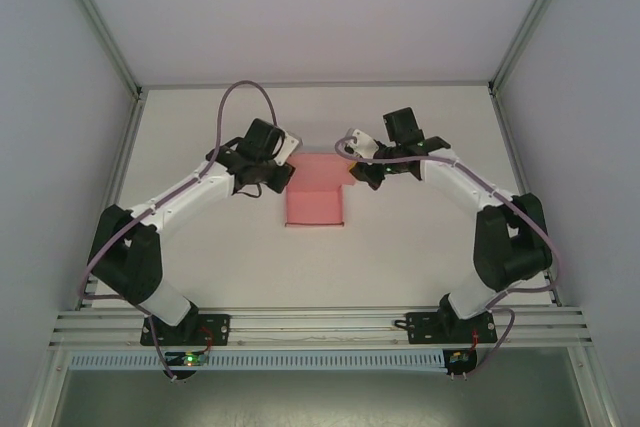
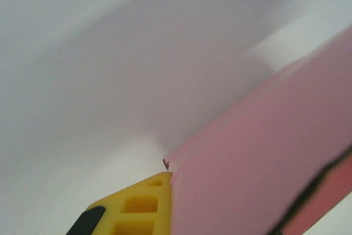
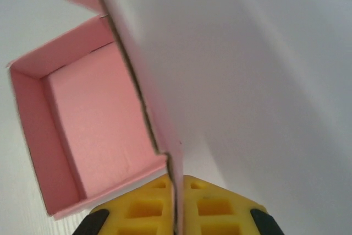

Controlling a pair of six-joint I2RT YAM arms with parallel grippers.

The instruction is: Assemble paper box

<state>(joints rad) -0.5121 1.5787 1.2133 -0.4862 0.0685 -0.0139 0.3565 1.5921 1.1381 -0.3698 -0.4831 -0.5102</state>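
Two pincers: the left pincer (image 1: 284, 151) and the right pincer (image 1: 351, 142) face each other, with the far part of the paper box (image 1: 315, 205) between them. The rest of the box lies on the tabletop (image 1: 400, 247), to the near side of both.
Right pincer grip: clenched on a thin panel of the box. In its wrist view the card's edge runs straight out from between the yellow pads (image 3: 144, 211).
Left pincer grip: closed on the thin card of the box. One yellow finger (image 2: 146, 207) lies against pink card that spreads away to its right, and I cannot make out the other finger.
Why held so: probably the far flap is taken from both sides so that it folds evenly. The formed part rests flat on the tabletop as a base.
Container: the tray part of the box is already shaped, with low walls standing and the top open. In the right wrist view it sits just left of the pads and touches the gripped panel.
Contents: nothing, only a bare pink floor.
Progress: judged partway, since the walls are up but the tray is not yet covered.
Risk: the card is thin, so uneven pulling from the two sides could crease the flap or drag the tray askew.
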